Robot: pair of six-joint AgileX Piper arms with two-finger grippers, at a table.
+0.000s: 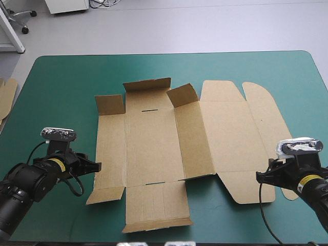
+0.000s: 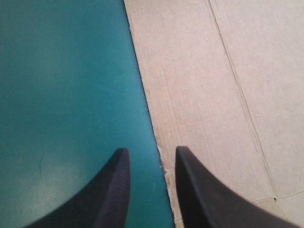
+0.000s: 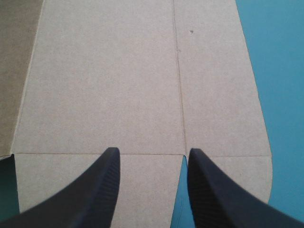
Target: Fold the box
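The brown box (image 1: 154,138) lies as a flat cut sheet in the middle of the teal-green cover (image 1: 61,92). A few small flaps at its far side stand slightly raised. My left gripper (image 1: 96,166) is low at the sheet's left edge, near its front left flap. In the left wrist view it (image 2: 151,159) is open, and the box's edge (image 2: 147,109) runs under the gap between the fingers. My right gripper (image 1: 260,177) hovers over the near right part of the sheet. It (image 3: 152,156) is open above the lid panel (image 3: 104,85), holding nothing.
An edge of more brown board (image 1: 6,97) shows at the table's left edge. Bare cover surrounds the sheet on the left, at the far side and along the front edge.
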